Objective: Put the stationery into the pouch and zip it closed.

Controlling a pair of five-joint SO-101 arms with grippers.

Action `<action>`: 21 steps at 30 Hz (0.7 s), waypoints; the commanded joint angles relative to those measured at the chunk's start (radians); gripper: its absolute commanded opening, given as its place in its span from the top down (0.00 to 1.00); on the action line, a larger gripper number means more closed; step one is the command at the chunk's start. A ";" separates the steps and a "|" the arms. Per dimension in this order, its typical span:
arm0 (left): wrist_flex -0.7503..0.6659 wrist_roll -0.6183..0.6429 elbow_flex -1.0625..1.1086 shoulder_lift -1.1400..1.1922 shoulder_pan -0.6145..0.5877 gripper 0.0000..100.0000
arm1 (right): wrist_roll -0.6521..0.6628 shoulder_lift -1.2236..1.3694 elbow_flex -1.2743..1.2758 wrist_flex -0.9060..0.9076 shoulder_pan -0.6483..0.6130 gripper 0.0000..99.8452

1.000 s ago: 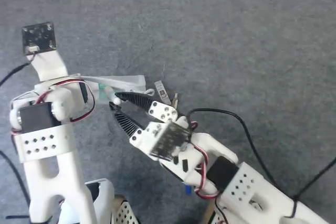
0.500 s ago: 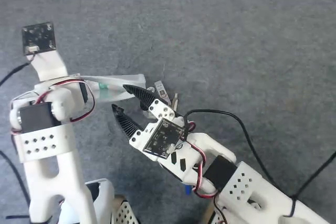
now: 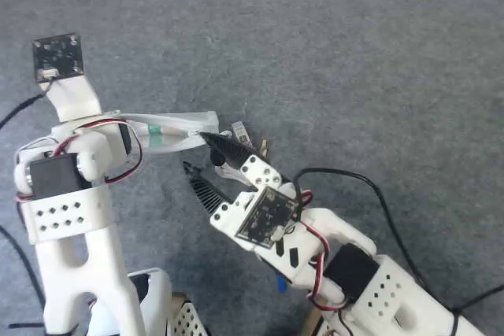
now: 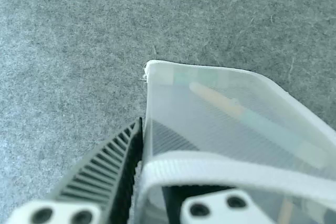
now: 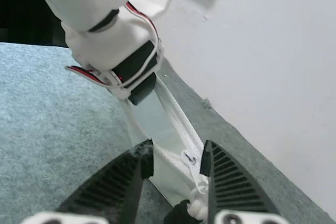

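Now, right gripper (image 3: 194,151): black ribbed fingers parted, straddling the free end of the pouch; no squeeze on it yet.
Zip pull (image 5: 190,159): small white tab between those fingers, near one of them.
Left gripper (image 4: 149,129): clamped on the other end of the translucent white mesh pouch (image 4: 178,108), one finger on each side of the mesh.
Risk: if the right fingers close on mesh and not the tab, a pull would likely drag the whole pouch. It could slip from the left grip, since that grip covers little fabric.
Risk, second: the zip may snag if the pouch sags between the two arms.
Pouch contents: one slim pen with an orange and green barrel (image 4: 247,119), lying lengthwise.
Zip state: cannot tell.
Beyond pouch: small pale pieces (image 3: 242,135) on the grey felt table (image 3: 378,76), just beside the pouch end; too small to identify.
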 commanded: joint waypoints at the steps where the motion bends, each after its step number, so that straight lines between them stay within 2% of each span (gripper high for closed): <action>1: -0.032 0.015 -0.013 -0.009 -0.008 0.99 | -0.006 -0.033 -0.044 0.038 0.059 0.85; 7: -0.028 0.014 -0.013 -0.009 -0.008 0.99 | -0.107 -0.031 -0.049 0.073 0.131 0.85; 21: -0.028 0.014 -0.013 -0.009 -0.009 0.99 | -0.115 -0.031 -0.147 0.295 0.180 0.85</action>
